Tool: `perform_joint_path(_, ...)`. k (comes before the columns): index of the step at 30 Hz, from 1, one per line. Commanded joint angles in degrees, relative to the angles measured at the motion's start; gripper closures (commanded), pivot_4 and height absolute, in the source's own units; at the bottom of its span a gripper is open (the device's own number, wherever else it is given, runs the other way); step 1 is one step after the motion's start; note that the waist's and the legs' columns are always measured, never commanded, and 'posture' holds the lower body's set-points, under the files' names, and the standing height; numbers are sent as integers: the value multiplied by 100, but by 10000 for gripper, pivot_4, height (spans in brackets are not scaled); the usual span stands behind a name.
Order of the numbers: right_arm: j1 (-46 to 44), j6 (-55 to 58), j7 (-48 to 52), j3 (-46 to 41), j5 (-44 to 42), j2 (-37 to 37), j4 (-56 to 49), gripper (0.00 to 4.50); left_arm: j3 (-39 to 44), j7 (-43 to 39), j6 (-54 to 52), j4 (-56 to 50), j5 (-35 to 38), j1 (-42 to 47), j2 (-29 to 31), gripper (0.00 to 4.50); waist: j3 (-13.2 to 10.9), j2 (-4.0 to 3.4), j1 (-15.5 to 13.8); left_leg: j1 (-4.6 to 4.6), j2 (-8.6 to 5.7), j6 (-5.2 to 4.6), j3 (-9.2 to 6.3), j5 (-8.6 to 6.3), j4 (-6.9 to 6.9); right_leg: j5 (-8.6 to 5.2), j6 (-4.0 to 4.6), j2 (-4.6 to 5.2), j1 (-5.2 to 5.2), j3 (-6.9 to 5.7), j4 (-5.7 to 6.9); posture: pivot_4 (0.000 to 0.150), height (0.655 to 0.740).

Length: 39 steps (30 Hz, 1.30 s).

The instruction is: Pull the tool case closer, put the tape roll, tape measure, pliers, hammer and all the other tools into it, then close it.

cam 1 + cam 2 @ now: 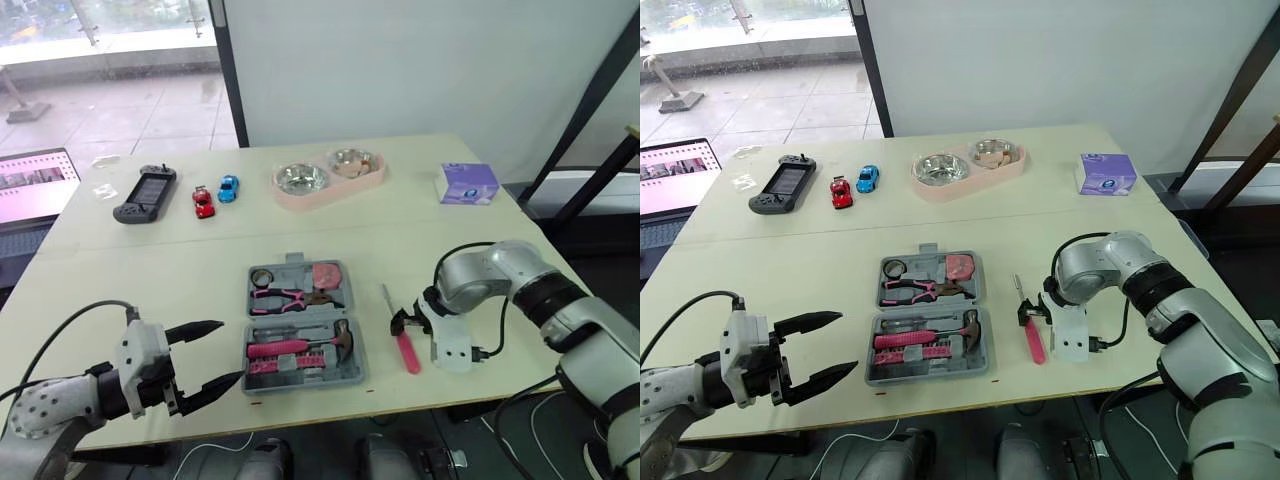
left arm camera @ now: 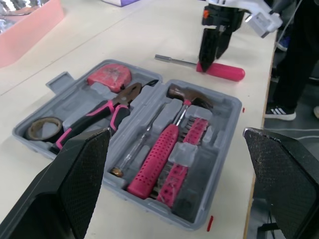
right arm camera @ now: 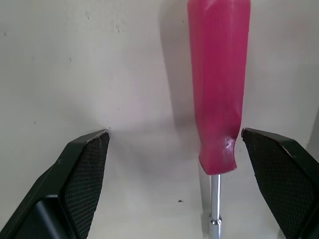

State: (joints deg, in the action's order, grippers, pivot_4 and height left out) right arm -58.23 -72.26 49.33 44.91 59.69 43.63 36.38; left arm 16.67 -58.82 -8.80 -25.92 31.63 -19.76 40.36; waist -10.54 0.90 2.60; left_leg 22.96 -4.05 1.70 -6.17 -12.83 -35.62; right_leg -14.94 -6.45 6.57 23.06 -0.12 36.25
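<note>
The grey tool case [image 1: 352, 375] lies open in the middle of the table's front half. In it are the tape roll [image 1: 263, 276], the pink pliers [image 1: 279, 297], the pink tape measure [image 1: 326, 273] and the pink-handled hammer [image 1: 300, 346]. A pink-handled screwdriver [image 1: 408, 352] lies on the table just right of the case. My right gripper [image 1: 403, 322] hangs low over it, open, with the handle [image 3: 218, 84] between the fingers and nearer one of them. My left gripper [image 1: 232, 350] is open, empty and level with the case's left side.
At the back of the table stand a pink double bowl [image 1: 330, 178], a purple tissue box [image 1: 466, 183], a red toy car [image 1: 203, 201], a blue toy car [image 1: 228, 187] and a black game controller [image 1: 145, 193]. A laptop [image 1: 35, 185] sits off the left edge.
</note>
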Motion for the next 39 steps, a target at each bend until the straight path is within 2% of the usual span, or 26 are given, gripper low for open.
perform_joint_path(1, -135, 239, -318, 229, 436, -193, 209, 281, 120, 6, 165, -104, -25, -55, -20, 0, -1, 10, 1, -16, 3, 0, 0, 0, 1, 0, 2, -1, -14, 1, 0, 1500, 7233)
perform_joint_path(2, -155, 257, -368, 290, 485, -263, 270, 281, 125, 2, 187, -84, -28, -66, -22, 0, 1, 13, 0, -43, 4, 1, 0, -1, 5, -2, 3, -1, -40, 2, -2, 1500, 7233)
perform_joint_path(5, -198, 349, -542, 421, 609, -467, 451, 8801, 124, 7, 234, -54, -46, -100, -33, 0, 22, 48, 9, -64, 9, 0, -1, -1, 8, -3, 5, -3, -61, 3, -4, 1500, 7233)
perform_joint_path(12, -223, 387, -676, 510, 614, -605, 569, 41598, 161, 2, 284, -29, -45, -162, -29, 0, 39, 75, 47, -68, 28, 1, -1, -2, 11, 2, 12, -21, -59, 3, -4, 1500, 7233)
perform_joint_path(17, -134, 456, -512, 253, 92, -553, 465, 41708, 181, -34, 332, 5, -56, -186, -13, 0, 38, 75, 61, -68, 50, 3, 2, -3, 14, 6, 22, -43, -57, 4, -6, 1500, 7233)
perform_joint_path(19, -118, 653, -9, -61, -790, -373, 359, 41708, 190, -40, 328, 30, -51, -149, -3, 0, 37, 72, 66, -68, 62, 3, 2, -3, 18, 10, 32, -58, -53, 8, -8, 1500, 7233)
perform_joint_path(21, 58, 1296, 872, -400, -2079, -175, 16, 41708, 209, -52, 340, 56, -47, -130, 0, 0, 23, 50, 61, -68, 71, 3, 4, -2, 30, 11, 40, -65, -47, 10, -10, 1500, 7233)
perform_joint_path(22, 272, 2076, 1521, -645, -2912, -47, -430, 41708, 214, -55, 350, 64, -49, -130, -5, 0, 11, 30, 45, -67, 73, 2, 4, -2, 32, 11, 41, -66, -45, 11, -10, 1500, 7233)
perform_joint_path(24, 620, 3405, 2465, -996, -4031, 156, -1268, 41708, 217, -56, 365, 70, -58, -133, -16, 0, -7, 1, -19, -58, 76, 2, 5, -2, 35, 11, 41, -66, -36, 11, -9, 1500, 7233)
perform_joint_path(25, 863, 4663, 3091, -1261, -4829, 382, -2028, 41708, 225, -43, 370, 64, -52, -134, -27, 0, -14, -11, -43, -53, 76, 2, 5, -2, 35, 11, 41, -65, -33, 11, -10, 1500, 7233)
perform_joint_path(27, 1195, 7984, 3974, -1776, -6216, 916, -3718, 41708, 236, -33, 391, 73, -51, -143, -45, 0, -25, -29, -143, -44, 76, 2, 3, -2, 35, 11, 41, -62, -29, 10, -13, 1500, 7233)
perform_joint_path(29, 1270, 10304, 4245, -1943, -6903, 1295, -4738, 41708, 234, -49, 415, 79, -63, -170, -57, 0, -29, -37, -199, -25, 75, 0, 1, -3, 34, 10, 43, -56, -10, 10, -14, 1500, 7233)
perform_joint_path(31, 1218, 12063, 4305, -1812, -7488, 1701, -5285, 41708, 195, -61, 411, 88, -63, -157, -63, 0, -25, -34, -212, 3, 76, 1, -2, -4, 33, 10, 44, -50, 20, 7, -14, 1500, 7233)
perform_joint_path(32, 1199, 12925, 4277, -1809, -7692, 1730, -5370, 41708, 159, -65, 395, 101, -49, -114, -69, 0, -25, -34, -218, 14, 79, 3, -5, -5, 28, 10, 47, -49, 30, 2, -14, 1500, 7233)
perform_joint_path(35, 833, 15467, 3239, -2245, -7967, 646, -4643, 41708, 81, -66, 331, 151, -37, 37, -52, 0, -14, -15, -162, 23, 80, 4, 3, -5, 27, 15, 60, -39, 42, 0, -16, 1500, 7233)
perform_joint_path(37, 666, 16209, 2645, -2465, -8137, 164, -4044, 41708, 79, -75, 314, 166, -33, 75, -45, 0, -13, -15, -161, 33, 79, 3, 15, -4, 25, 31, 77, -26, 68, -5, -14, 1500, 7233)
perform_joint_path(39, 306, 16444, 1606, -2901, -8389, -526, -2337, 41708, 75, -86, 307, 171, -35, 107, -37, 0, -14, -16, -155, 43, 79, 3, 27, -3, 25, 33, 76, -25, 89, -9, -11, 1500, 7233)
